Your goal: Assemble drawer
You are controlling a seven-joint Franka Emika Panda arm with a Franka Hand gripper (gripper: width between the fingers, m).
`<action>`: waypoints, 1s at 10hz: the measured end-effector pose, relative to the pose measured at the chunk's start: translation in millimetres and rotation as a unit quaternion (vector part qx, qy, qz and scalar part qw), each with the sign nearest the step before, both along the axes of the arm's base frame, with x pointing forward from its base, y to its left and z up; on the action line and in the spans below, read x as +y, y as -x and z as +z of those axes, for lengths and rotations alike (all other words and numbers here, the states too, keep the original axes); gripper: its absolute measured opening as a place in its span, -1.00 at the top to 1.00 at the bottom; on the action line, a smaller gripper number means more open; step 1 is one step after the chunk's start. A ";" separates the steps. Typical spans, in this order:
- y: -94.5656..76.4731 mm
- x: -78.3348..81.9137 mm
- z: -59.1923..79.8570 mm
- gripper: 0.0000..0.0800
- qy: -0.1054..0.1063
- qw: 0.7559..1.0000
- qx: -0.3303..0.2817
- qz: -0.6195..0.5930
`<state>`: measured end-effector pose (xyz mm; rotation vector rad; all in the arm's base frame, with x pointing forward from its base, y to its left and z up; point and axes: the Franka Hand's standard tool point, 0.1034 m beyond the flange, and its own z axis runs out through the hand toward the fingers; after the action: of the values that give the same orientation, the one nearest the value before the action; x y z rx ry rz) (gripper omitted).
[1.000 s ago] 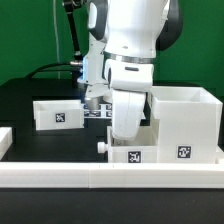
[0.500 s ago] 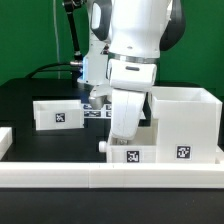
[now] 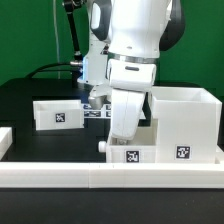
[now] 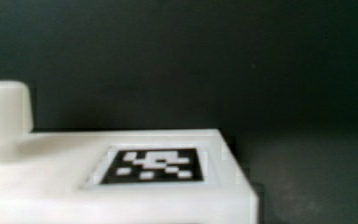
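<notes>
A white tray (image 3: 128, 155) with a round front knob (image 3: 103, 147) and a square tag lies in front, against the tall boxy casing (image 3: 185, 125) on the exterior view's right. My gripper (image 3: 124, 138) reaches down onto this tray; the hand hides its fingers, so I cannot tell whether they are open or shut. The wrist view shows the tray's side (image 4: 60, 165) close up, with its tag (image 4: 156, 165) and knob (image 4: 2, 115), and no fingers. A second tray (image 3: 58, 113) sits on the exterior view's left.
The low white border wall (image 3: 100, 180) runs along the front. The marker board (image 3: 97, 112) lies behind the arm. A small white part (image 3: 4, 140) shows at the exterior view's left edge. The table is black.
The hand and the front tray's tag have shifted very slightly toward the exterior view's left since one second ago. Nothing has moved over the last half second.
</notes>
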<state>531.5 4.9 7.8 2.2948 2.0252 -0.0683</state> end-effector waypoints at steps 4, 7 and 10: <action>-2.6 4.2 3.4 0.08 0.000 1.000 -0.002 -0.002; -6.5 7.1 18.7 -0.55 0.004 1.000 -0.004 -0.005; -9.8 -16.9 48.1 -0.62 0.017 1.000 0.010 0.013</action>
<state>541.4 -12.0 55.9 2.2565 2.0455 -0.1245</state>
